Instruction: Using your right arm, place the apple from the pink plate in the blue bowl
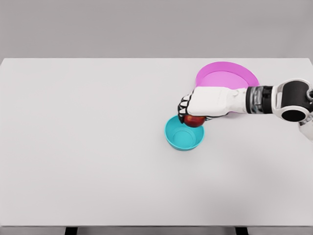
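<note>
Fingers of my right hand curl around the apple, mostly hiding it, above the blue bowl's far rim; my forearm covers part of the pink plate.

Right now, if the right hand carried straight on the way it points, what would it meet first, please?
The right hand, shut on the apple, points left across the table. That way looks free to the table's left edge. The blue bowl sits just below its line, though height is unclear here.
</note>
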`<move>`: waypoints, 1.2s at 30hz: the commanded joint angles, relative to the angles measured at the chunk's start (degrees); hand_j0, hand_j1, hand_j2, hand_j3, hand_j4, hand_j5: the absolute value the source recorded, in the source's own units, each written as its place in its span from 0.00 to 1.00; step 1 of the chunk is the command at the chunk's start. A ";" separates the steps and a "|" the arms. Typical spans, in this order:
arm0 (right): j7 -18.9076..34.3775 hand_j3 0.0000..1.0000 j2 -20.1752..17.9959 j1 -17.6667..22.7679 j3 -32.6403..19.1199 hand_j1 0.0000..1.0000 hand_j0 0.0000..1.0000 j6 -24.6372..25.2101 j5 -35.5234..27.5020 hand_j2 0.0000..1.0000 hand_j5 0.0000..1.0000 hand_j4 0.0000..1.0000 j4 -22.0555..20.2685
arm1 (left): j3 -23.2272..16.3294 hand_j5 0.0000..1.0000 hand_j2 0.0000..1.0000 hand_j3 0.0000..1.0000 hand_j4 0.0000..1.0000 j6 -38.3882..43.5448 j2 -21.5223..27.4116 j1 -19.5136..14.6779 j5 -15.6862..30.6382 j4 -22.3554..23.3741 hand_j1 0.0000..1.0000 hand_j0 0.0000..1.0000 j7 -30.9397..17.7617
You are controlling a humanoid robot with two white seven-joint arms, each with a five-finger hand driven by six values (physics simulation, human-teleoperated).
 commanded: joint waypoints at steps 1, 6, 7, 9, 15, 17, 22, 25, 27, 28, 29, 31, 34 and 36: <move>-0.04 0.45 0.43 0.00 0.19 0.45 0.45 0.15 -0.29 0.45 0.45 0.45 -0.59 | 0.00 1.00 1.00 1.00 1.00 0.00 0.00 0.00 -0.01 0.00 1.00 1.00 -0.01; 0.05 0.46 1.75 0.88 0.46 0.46 0.46 0.15 0.24 0.46 0.46 0.46 0.46 | 0.00 1.00 1.00 1.00 1.00 0.00 0.00 0.00 -0.01 0.00 1.00 1.00 -0.01; 0.05 0.46 2.45 0.97 0.55 0.46 0.46 0.15 0.50 0.46 0.46 0.46 0.99 | 0.00 1.00 1.00 1.00 1.00 0.00 0.00 0.00 -0.01 0.00 1.00 1.00 -0.01; 0.05 0.46 2.63 0.88 1.42 0.46 0.46 0.15 0.50 0.46 0.46 0.46 1.34 | 0.00 1.00 1.00 1.00 1.00 0.00 0.00 0.00 -0.01 0.00 1.00 1.00 -0.01; -0.04 1.00 2.54 0.79 1.51 1.00 1.00 0.15 0.50 1.00 1.00 1.00 1.43 | 0.00 1.00 1.00 1.00 1.00 0.00 0.00 0.00 -0.01 0.00 1.00 1.00 -0.01; -0.04 1.00 2.54 0.79 1.51 1.00 1.00 0.15 0.50 1.00 1.00 1.00 1.43 | 0.00 1.00 1.00 1.00 1.00 0.00 0.00 0.00 -0.01 0.00 1.00 1.00 -0.01; -0.04 1.00 1.66 -0.26 -3.22 1.00 1.00 0.15 -0.02 1.00 1.00 1.00 1.43 | 0.00 1.00 1.00 1.00 1.00 0.00 0.00 0.00 -0.01 0.00 1.00 1.00 -0.01; -0.04 1.00 -1.15 0.79 -11.49 1.00 1.00 0.15 -0.46 1.00 1.00 1.00 1.51 | 0.00 1.00 1.00 1.00 1.00 0.00 0.00 0.00 -0.01 0.00 1.00 1.00 -0.01; -0.04 1.00 -2.29 2.81 -16.23 1.00 1.00 0.15 -0.46 1.00 1.00 1.00 1.60 | 0.00 1.00 1.00 1.00 1.00 0.00 0.00 0.00 -0.01 0.00 1.00 1.00 -0.01; -0.04 1.00 -2.56 4.47 -18.51 1.00 1.00 0.15 -0.55 1.00 1.00 1.00 1.69 | 0.00 1.00 1.00 1.00 1.00 0.00 0.00 0.00 -0.01 0.00 1.00 1.00 -0.01; -0.04 1.00 -2.56 5.45 -19.58 1.00 1.00 0.15 -0.73 1.00 1.00 1.00 2.04 | 0.00 1.00 1.00 1.00 1.00 0.00 0.00 0.00 -0.01 0.00 1.00 1.00 -0.01; -0.04 1.00 -2.56 5.98 -20.46 1.00 1.00 0.15 -0.99 1.00 1.00 1.00 5.99 | 0.00 1.00 1.00 1.00 1.00 0.00 0.00 0.00 -0.01 0.00 1.00 1.00 -0.01; -0.04 1.00 -2.56 6.59 -23.44 1.00 1.00 0.15 -0.90 1.00 1.00 1.00 14.08 | 0.00 1.00 1.00 1.00 1.00 0.00 0.00 0.00 -0.01 0.00 1.00 1.00 -0.01; 0.31 1.00 -2.29 10.01 -27.75 1.00 1.00 0.15 -0.82 1.00 1.00 1.00 16.19 | 0.00 1.00 1.00 1.00 1.00 0.00 0.00 0.00 -0.01 0.00 1.00 1.00 -0.01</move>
